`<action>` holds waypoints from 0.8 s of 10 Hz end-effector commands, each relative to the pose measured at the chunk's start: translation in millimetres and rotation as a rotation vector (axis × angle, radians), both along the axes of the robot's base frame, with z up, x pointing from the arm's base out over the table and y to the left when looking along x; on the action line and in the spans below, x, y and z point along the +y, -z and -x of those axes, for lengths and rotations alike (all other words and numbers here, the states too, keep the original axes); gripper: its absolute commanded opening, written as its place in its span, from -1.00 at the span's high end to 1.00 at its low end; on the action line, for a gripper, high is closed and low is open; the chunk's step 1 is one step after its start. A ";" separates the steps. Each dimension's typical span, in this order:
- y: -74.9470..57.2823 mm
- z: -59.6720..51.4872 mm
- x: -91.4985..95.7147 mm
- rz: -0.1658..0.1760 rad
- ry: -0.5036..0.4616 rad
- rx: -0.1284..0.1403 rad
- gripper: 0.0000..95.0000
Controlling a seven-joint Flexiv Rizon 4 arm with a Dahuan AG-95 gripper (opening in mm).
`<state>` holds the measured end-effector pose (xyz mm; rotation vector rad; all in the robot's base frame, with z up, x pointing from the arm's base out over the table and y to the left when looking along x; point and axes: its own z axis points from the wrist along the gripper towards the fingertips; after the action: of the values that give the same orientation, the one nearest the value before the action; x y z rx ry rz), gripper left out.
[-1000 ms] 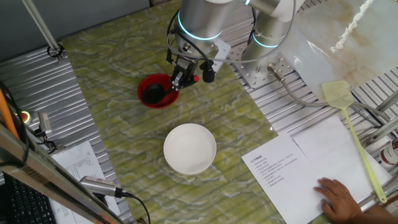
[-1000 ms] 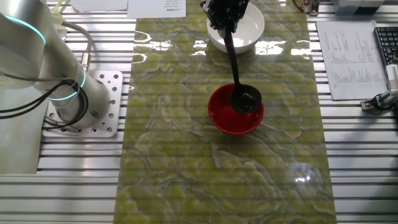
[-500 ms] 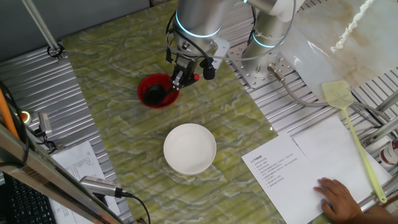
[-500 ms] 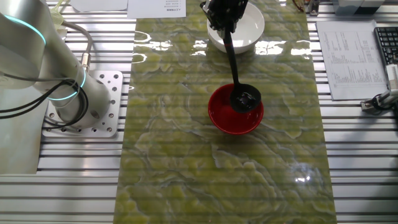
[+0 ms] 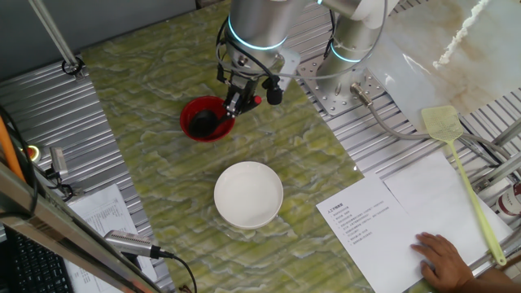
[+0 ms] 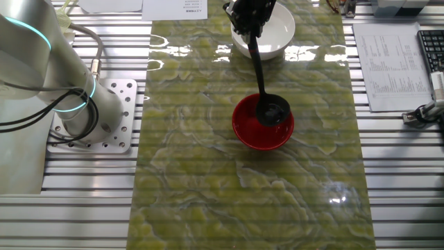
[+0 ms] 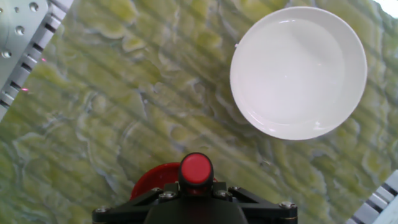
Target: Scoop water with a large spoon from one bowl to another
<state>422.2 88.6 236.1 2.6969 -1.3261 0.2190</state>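
The gripper point(image 5: 242, 99) was clamped on the upper end of the large spoon point(image 6: 262, 78), its fingers pressed against the black handle just below the red tip point(image 7: 196, 168). In the hand view that red tip sat at the bottom centre, right above the dark gripper body. The handle ran down at a slant from the gripper, and the round black cup point(image 6: 273, 110) lay inside the red bowl point(image 6: 248, 133), towards its right-hand rim in the other fixed view. Whether the cup held water could not be told.

The red bowl stood on the green marbled mat point(image 5: 155, 146), directly under the gripper; in the hand view only a sliver of its rim point(image 7: 147, 181) showed beside the gripper body. The white bowl point(image 5: 248, 194) stood on the same mat, well apart from the red one, nearer the camera in one fixed view and at the far edge in the other. Its inside looked pale and smooth, with a faint sheen.

Beyond the mat, to the right in one fixed view, printed sheets of paper point(image 5: 362, 216) lay on the table, a person's hand point(image 5: 444, 259) rested at the near right corner, and a yellow-green fly swatter point(image 5: 457, 157) lay alongside the paper. The arm's silver base point(image 6: 82, 90) stood bolted to the ribbed table at the left in the other fixed view.
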 end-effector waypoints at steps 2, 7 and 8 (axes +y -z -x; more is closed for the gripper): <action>0.1 0.6 -0.2 0.012 0.032 -0.003 1.00; 0.1 0.6 -0.2 -0.002 0.243 -0.002 1.00; 0.1 0.6 -0.2 -0.006 0.266 -0.006 1.00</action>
<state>421.8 88.8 236.2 2.5200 -1.6158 0.1983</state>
